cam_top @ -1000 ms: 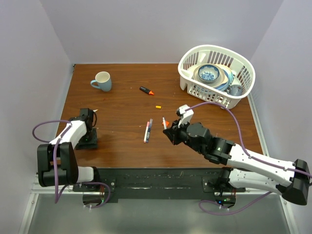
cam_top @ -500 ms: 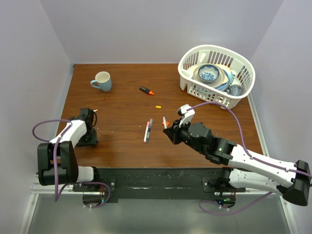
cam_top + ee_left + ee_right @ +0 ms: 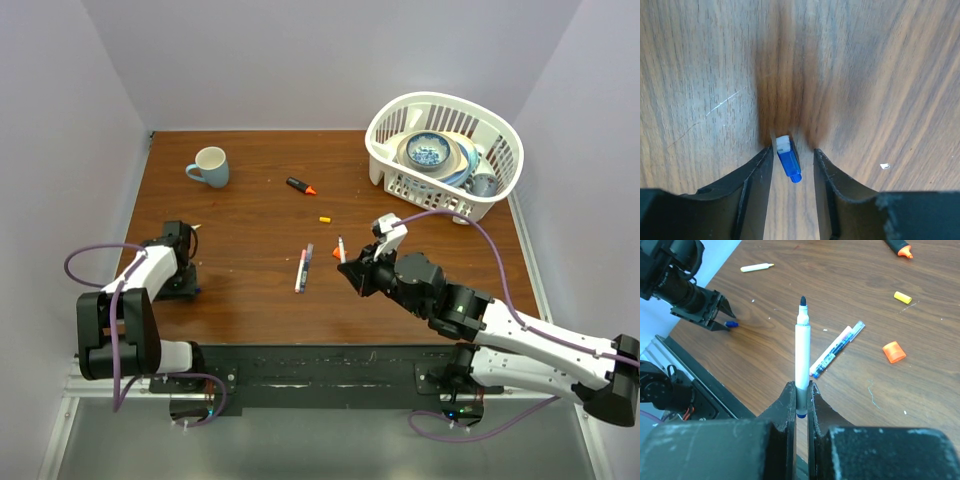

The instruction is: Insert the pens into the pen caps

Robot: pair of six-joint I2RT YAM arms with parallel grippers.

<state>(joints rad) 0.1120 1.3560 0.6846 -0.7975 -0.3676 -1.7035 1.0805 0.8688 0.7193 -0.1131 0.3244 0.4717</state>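
Note:
My right gripper (image 3: 801, 385) (image 3: 347, 264) is shut on a white pen (image 3: 802, 355) (image 3: 340, 244), held above the table with its dark tip pointing away. My left gripper (image 3: 792, 150) (image 3: 184, 287) is down at the table's left side, open. A small blue pen cap (image 3: 788, 161) (image 3: 731, 324) lies between its fingers, close to the left one and apart from the right one. An orange cap (image 3: 894, 352) and a yellow cap (image 3: 902, 297) (image 3: 325, 218) lie loose. Two pens (image 3: 304, 268) (image 3: 837, 347) lie side by side mid-table. Another white pen (image 3: 756, 267) lies beyond the left gripper.
A black highlighter with an orange tip (image 3: 301, 186) lies toward the back. A pale blue mug (image 3: 209, 166) stands at the back left. A white basket (image 3: 440, 98) holding dishes fills the back right corner. Purple cables trail from both arms.
My right gripper has shifted a little to the right with the pen, uncovering the orange cap beside it. The left arm has stayed in place.

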